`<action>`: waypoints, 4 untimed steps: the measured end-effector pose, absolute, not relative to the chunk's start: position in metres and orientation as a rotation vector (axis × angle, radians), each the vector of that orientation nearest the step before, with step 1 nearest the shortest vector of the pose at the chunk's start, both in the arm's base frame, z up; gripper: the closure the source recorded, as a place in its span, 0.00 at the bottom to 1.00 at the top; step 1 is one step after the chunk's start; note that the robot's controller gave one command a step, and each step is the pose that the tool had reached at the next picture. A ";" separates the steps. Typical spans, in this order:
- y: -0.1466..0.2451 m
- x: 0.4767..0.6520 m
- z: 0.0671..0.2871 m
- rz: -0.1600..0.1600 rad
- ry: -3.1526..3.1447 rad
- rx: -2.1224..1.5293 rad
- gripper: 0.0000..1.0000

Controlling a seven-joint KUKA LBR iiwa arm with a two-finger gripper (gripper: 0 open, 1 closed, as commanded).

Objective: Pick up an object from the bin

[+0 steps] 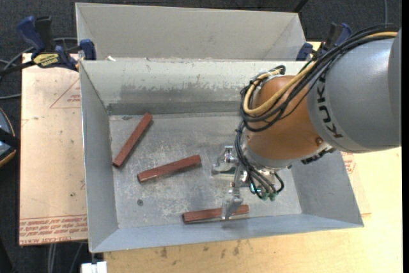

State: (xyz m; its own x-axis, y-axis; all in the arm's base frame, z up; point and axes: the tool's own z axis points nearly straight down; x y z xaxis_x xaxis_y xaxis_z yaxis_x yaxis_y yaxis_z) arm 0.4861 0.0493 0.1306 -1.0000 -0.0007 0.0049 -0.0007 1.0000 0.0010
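3 reddish-brown flat bars on the floor of the bin (94,137), all alike, well apart. Near bar (202,217) flat along the near wall, right of its middle, right end showing just past the gripper's finger. Middle bar (169,169) at the floor's centre. Left bar (132,139) slanted toward the far right. 1 gripper, low at the near bar's right end; spread or pressed together, cannot tell. Touching or just above, hard to make out.
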 end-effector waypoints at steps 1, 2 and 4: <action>0.049 0.487 0.132 -0.002 -3.141 -0.001 0.00; 0.059 0.485 0.076 -0.003 -3.124 0.404 1.00; 0.038 0.512 0.224 -0.001 -3.116 0.414 1.00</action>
